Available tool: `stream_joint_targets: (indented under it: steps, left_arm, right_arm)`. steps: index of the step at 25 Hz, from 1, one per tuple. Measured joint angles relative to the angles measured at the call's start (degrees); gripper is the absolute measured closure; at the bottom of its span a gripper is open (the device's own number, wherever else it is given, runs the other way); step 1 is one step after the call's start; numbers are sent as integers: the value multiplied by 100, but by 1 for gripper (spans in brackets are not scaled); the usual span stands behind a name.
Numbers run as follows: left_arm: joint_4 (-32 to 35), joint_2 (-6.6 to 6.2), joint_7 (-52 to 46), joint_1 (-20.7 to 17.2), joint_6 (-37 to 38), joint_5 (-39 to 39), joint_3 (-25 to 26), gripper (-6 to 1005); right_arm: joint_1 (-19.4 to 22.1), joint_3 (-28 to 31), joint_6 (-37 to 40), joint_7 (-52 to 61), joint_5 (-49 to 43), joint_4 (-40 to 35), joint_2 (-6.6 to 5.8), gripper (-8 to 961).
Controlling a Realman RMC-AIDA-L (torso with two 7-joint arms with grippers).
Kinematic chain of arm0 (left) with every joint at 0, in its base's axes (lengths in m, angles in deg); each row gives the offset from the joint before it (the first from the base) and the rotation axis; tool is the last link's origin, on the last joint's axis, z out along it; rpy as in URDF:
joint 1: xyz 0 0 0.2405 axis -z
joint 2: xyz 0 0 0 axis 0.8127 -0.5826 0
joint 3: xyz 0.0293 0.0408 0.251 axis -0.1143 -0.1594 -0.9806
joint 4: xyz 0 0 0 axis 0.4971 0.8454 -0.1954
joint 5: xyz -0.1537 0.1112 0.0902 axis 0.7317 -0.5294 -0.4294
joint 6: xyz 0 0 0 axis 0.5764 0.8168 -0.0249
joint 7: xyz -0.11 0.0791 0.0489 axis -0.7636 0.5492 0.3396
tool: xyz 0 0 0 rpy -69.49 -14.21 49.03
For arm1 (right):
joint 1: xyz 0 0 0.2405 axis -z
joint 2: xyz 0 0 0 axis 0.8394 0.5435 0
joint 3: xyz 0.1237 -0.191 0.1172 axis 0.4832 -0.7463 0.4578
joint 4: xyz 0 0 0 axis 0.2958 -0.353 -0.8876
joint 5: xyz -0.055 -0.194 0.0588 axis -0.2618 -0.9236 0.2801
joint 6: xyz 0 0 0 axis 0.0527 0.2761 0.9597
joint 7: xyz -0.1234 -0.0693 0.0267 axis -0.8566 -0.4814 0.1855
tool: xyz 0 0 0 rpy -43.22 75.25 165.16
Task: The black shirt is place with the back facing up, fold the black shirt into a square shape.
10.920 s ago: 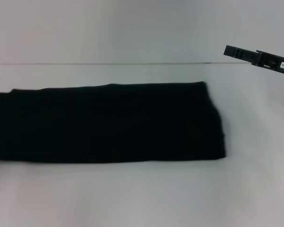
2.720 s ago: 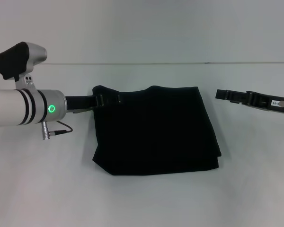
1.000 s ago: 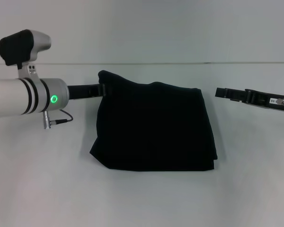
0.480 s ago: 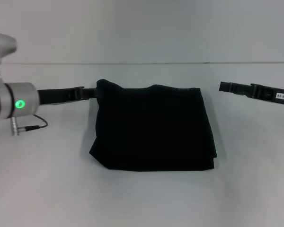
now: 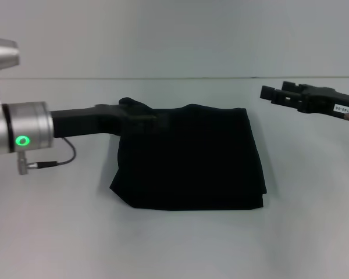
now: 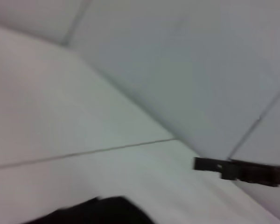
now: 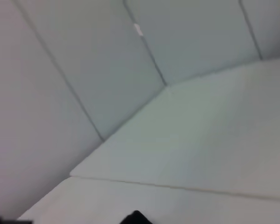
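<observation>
The black shirt [image 5: 189, 157] lies folded into a rough square in the middle of the table, with a small raised bump at its far left corner. My left gripper [image 5: 131, 111] reaches in from the left and overlaps that corner, black against black fabric. My right gripper [image 5: 274, 91] hovers open over bare table just right of the shirt's far right corner and holds nothing. In the left wrist view an edge of the shirt [image 6: 107, 211] shows low down, with the right gripper [image 6: 233, 169] farther off. The right wrist view shows a small black tip of the shirt [image 7: 137, 217].
The white table [image 5: 174, 244] extends on all sides of the shirt. Its far edge meets a plain panelled wall [image 5: 174, 35]. A thin cable [image 5: 52, 161] hangs under my left wrist.
Since the first frame the long folded strip has been folded over into a square. In the last half second my left gripper turned and moved right onto the shirt's far left corner; the right gripper shifted slightly left.
</observation>
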Motion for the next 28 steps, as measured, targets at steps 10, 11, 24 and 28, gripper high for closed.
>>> stream_joint_targets:
  steps: [10, 11, 24, 28]
  left_arm:
    - [-312, 107, 1691, 153, -59, 74, -253, 65]
    - [-298, 108, 1760, 153, -115, 44, -349, 66]
    - [-213, 136, 1787, 119, -884, -78, -986, 69]
    - [-221, 138, 1786, 106, -888, -78, -969, 68]
  right_arm:
    - [11, -2, 667, -1312, -187, -309, 180, 66]
    - [12, -12, 698, -1349, -284, -322, 169, 66]
    - [-18, -11, 652, -1297, -1223, -478, 178, 66]
    - [-55, -10, 649, -1295, -1226, -459, 185, 66]
